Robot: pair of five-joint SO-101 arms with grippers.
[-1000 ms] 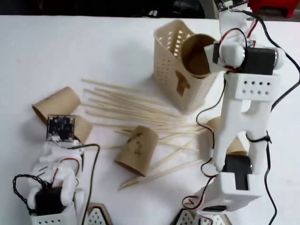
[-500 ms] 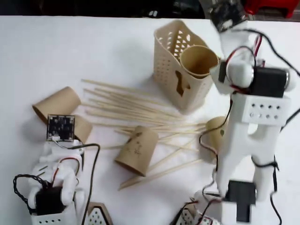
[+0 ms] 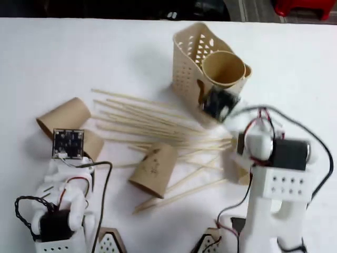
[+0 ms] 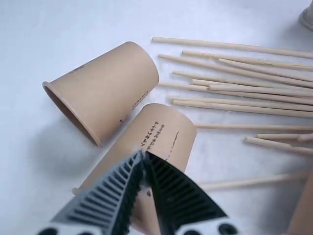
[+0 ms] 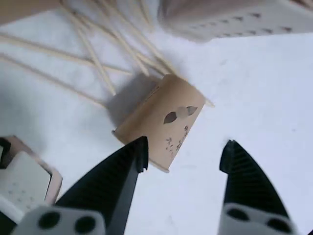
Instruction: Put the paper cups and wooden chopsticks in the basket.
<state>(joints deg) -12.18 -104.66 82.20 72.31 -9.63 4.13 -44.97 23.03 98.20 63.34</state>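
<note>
The right gripper [image 5: 186, 145], jaws spread wide, hovers over a paper cup [image 5: 160, 121] lying on its side near the basket [image 5: 234, 19].

Paper cups, chopsticks and basket on the table [image 3: 68, 52]
We see one upright cup [image 3: 224, 68] inside the cream perforated basket [image 3: 185, 66]. Wooden chopsticks [image 3: 147, 121] lie scattered beside it, and a cup pair [image 3: 63, 116], a middle cup [image 3: 154, 167] and another cup [image 5: 159, 121] lie on their sides.
</note>
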